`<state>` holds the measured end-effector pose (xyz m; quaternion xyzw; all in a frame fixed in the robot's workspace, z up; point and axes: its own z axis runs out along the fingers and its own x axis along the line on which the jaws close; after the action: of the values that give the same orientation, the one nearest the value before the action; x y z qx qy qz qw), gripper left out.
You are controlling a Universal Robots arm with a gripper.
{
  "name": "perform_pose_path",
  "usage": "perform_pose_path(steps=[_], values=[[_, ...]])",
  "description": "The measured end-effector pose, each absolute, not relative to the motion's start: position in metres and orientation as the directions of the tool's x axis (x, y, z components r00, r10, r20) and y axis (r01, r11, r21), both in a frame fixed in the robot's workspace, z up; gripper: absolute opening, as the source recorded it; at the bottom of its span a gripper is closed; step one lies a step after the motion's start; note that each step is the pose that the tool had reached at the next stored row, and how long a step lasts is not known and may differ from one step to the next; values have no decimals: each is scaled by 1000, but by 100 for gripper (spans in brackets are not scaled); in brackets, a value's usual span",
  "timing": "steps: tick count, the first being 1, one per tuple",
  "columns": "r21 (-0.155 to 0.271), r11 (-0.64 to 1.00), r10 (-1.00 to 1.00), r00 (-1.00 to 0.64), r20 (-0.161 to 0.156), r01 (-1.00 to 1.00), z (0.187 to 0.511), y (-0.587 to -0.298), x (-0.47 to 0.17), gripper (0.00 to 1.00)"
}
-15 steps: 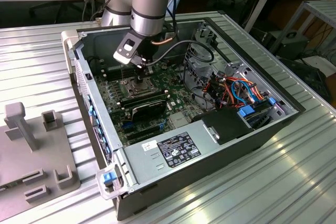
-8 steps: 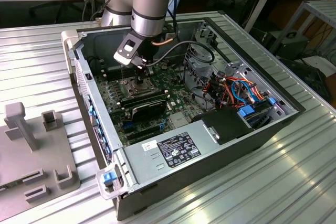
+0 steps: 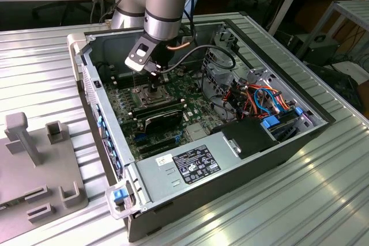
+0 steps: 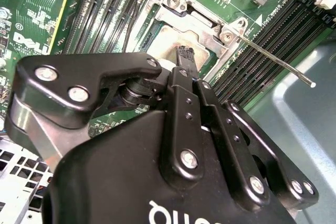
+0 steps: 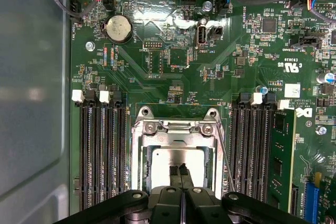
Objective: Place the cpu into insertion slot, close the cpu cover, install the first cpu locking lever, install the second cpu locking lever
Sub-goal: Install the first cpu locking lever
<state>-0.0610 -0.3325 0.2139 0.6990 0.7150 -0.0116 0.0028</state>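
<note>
My gripper [image 3: 154,89] hangs inside the open computer case, straight over the processor socket. Its two black fingers are shut together with nothing between them, and the tips [image 5: 183,172] rest on or just above the cpu [image 5: 165,158]. The cpu's dull silver-tan top [image 4: 168,40] shows through the square window of the cpu cover [image 5: 176,128], which lies down flat around it [image 4: 202,23]. One thin metal locking lever [image 4: 278,61] sticks up and away from the socket's side; in the first wrist view this lever [image 5: 227,161] runs along the cover's edge.
Rows of black memory slots [image 5: 102,150] flank the socket on both sides. A black card [image 3: 162,120], the power supply [image 3: 193,165] and a drive cage with coloured cables [image 3: 259,96] stand around it. The case walls [image 3: 95,84] close it in. A grey fixture [image 3: 34,165] lies at the exterior view's left.
</note>
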Motion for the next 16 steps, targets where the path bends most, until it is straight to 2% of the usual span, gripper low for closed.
perform_pose_path(steps=[7, 16], values=[[-13, 22, 1000, -23, -20, 1000, 234, -332, -61, 11], [-13, 22, 999, -23, -38, 1000, 275, -332, -61, 11]])
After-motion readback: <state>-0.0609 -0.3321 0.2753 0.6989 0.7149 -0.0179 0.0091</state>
